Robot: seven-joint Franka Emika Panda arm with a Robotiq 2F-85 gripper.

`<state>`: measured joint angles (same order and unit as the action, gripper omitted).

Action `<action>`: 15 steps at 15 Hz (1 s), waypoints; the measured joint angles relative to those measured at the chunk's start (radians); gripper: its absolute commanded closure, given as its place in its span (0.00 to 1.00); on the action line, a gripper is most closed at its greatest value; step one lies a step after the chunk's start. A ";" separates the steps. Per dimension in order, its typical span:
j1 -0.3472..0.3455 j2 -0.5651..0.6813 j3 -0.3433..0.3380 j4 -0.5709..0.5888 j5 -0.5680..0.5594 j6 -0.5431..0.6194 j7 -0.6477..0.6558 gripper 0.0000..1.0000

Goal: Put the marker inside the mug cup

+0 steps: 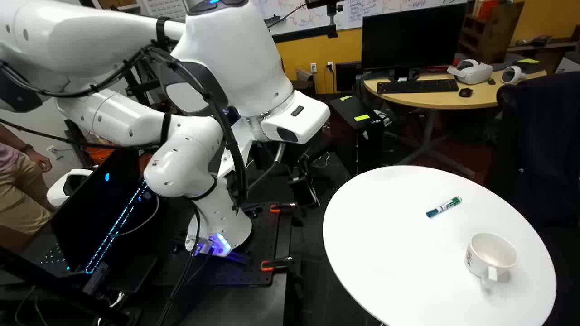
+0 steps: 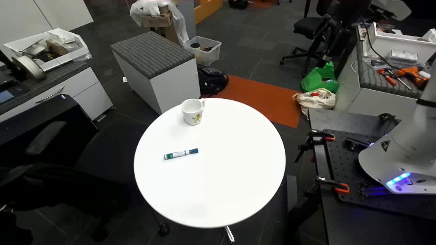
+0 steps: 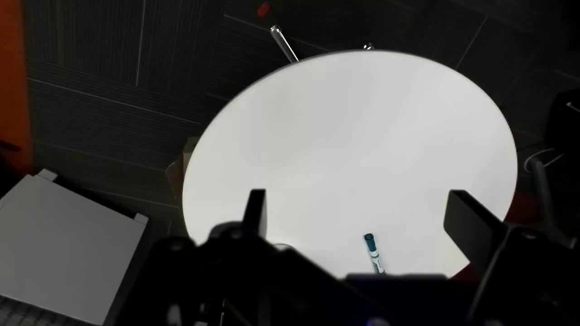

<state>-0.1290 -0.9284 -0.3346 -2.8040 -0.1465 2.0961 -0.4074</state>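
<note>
In an exterior view, the white round table (image 1: 398, 244) runs off the bottom edge. On it the marker (image 1: 444, 207) lies toward twelve o'clock and the mug (image 1: 490, 256) stands near three, its handle (image 1: 492, 272) toward six; the print on both is too small to read. The arm (image 1: 240, 59) fills the upper left, its dark end lost against the dark room. Behind are a whiteboard (image 1: 355, 18) with unreadable handwriting and a desk (image 1: 430, 100) with a monitor (image 1: 412, 38) on it. At nine o'clock a person (image 1: 18, 181) is cut off by the frame.

In an exterior view, a cabinet (image 2: 153, 54) stands at eleven o'clock from the table, an orange carpet strip (image 2: 262, 98) at one. The mug, at the table's eleven, carries a small yellow picture (image 2: 197, 118); the marker lies apart from it, near ten.

In the wrist view, the gripper (image 3: 358, 192) has its fingers (image 3: 471, 222) spread wide, holding nothing. Its body covers the marker's lower end, between five and six; a thin curve at seven is probably the mug's rim, mostly hidden.
</note>
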 measured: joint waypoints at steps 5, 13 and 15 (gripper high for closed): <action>0.000 0.003 0.000 -0.004 0.000 0.000 0.000 0.00; 0.000 0.005 0.001 0.009 0.000 0.010 0.000 0.00; 0.000 0.020 0.002 0.014 0.000 0.032 0.000 0.00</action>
<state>-0.1286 -0.9089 -0.3321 -2.7898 -0.1466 2.1284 -0.4074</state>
